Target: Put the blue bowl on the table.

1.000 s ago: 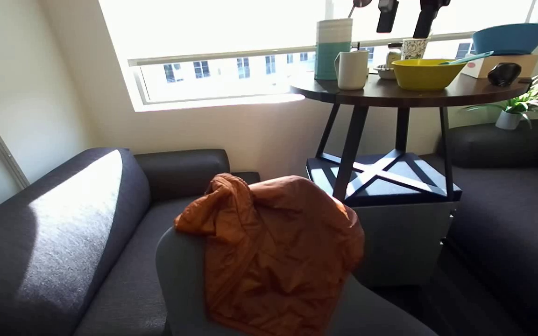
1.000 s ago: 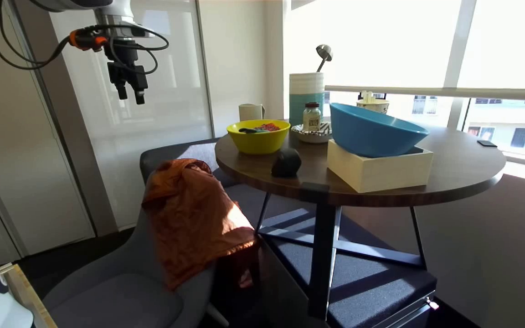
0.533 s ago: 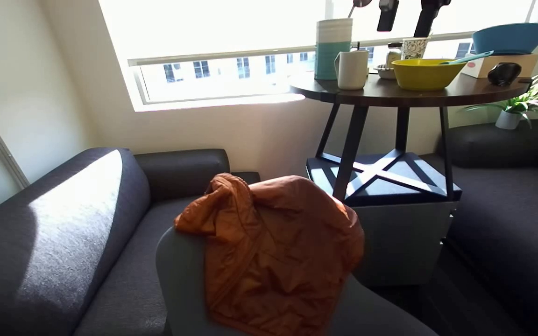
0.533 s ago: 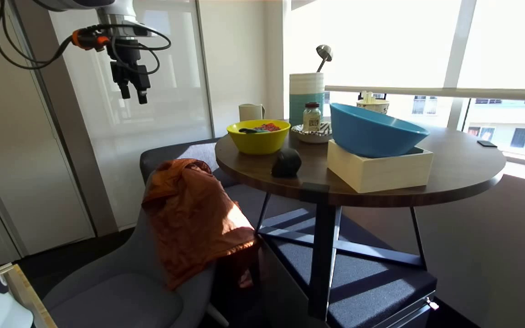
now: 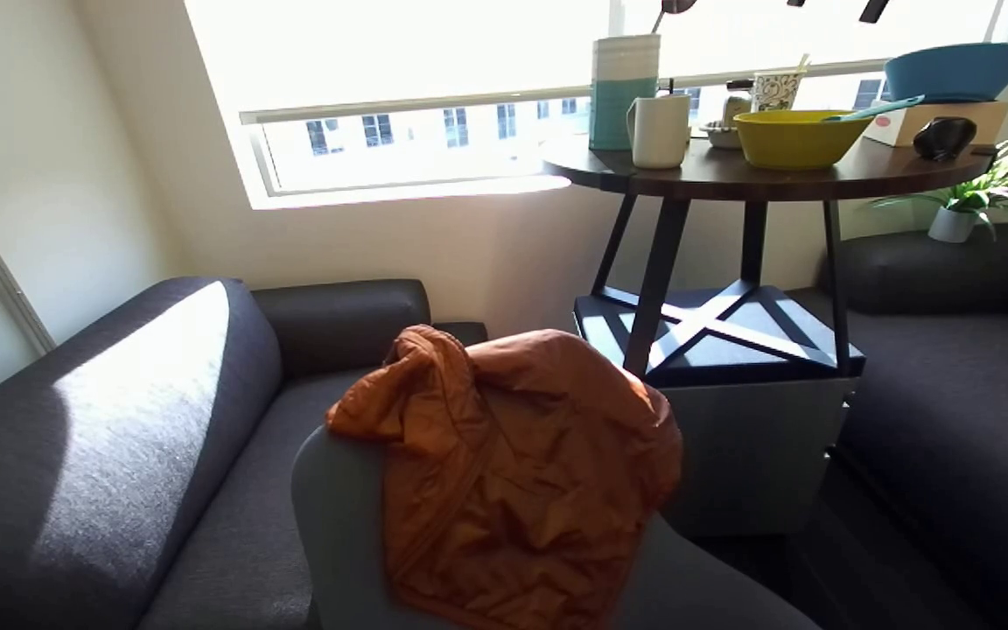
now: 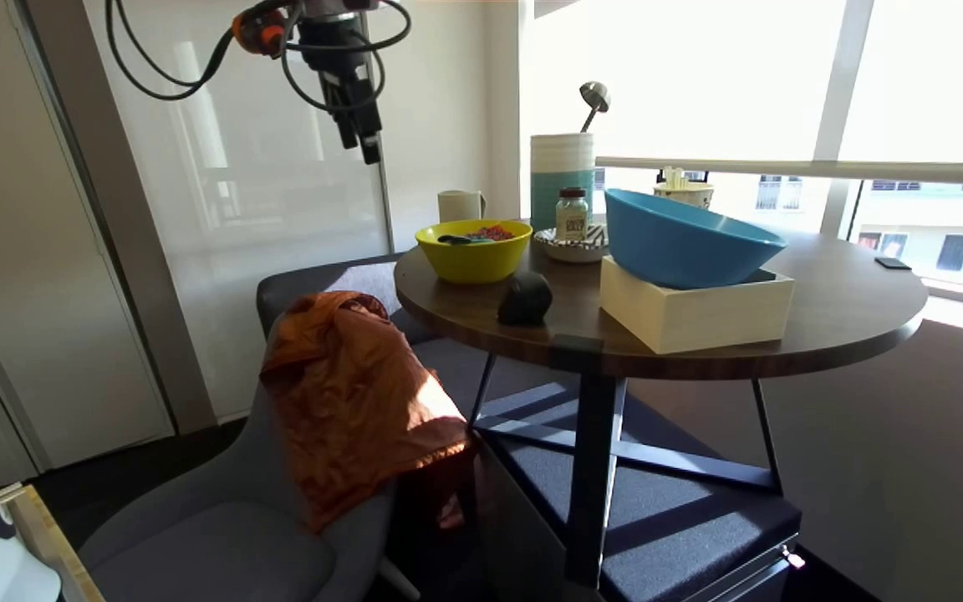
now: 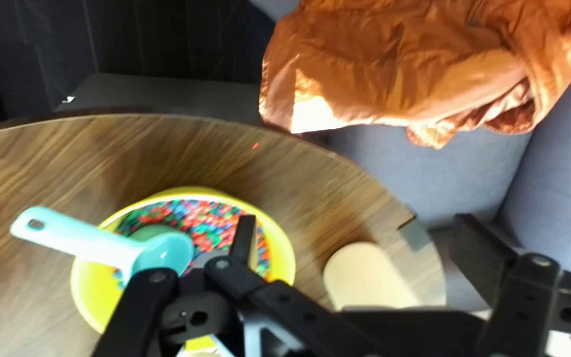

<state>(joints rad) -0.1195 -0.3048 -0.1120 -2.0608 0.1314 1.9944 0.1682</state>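
Observation:
The blue bowl [image 6: 682,247] sits tilted on a pale wooden box on the dark brown round table [image 6: 841,309]. The bowl [image 5: 959,72] and the table [image 5: 889,175] show in both exterior views; the bowl is out of the wrist view. My gripper [image 6: 360,146] hangs in the air, higher than the tabletop and well apart from the blue bowl. Only its fingertips [image 5: 835,9] show at the top edge of an exterior view. In the wrist view the gripper [image 7: 355,225] is wide open with nothing between its fingers, above the yellow bowl [image 7: 285,248] and a white mug [image 7: 365,277].
The yellow bowl [image 6: 475,261] holds small coloured pieces and a teal scoop [image 7: 77,240]. The wooden box [image 6: 699,318], a black object [image 6: 526,299], a jar [image 6: 572,216] and a tall crock [image 6: 563,180] also stand on the table. An orange jacket [image 6: 348,401] drapes over a chair.
My gripper has moved right and slightly up in both exterior views, coming closer to the table. It has also turned a little. The blue bowl and the other objects have not moved.

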